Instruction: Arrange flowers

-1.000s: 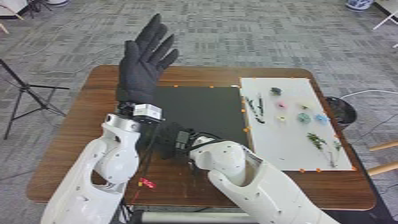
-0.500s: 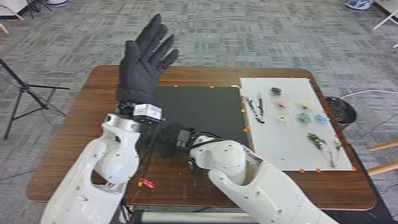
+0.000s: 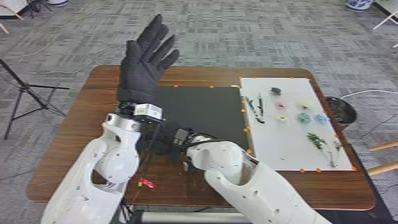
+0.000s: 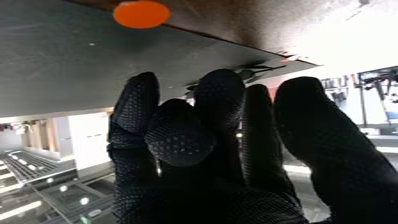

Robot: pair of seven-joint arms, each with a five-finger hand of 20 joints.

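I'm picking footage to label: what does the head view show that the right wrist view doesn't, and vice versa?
Head view: the left hand in its black glove, small pink and blue flower heads.
Right wrist view: bright ceiling lights.
Both: the black-gloved right hand, flat black mat, brown wooden table, round orange markers.

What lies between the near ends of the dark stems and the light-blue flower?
A pale yellow flower, then a teal flower, both on the white board, in the head view.

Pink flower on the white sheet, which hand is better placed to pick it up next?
Right hand, I'd judge: its arm enters nearer the flower; the left hand is raised farther left, away from the sheet.
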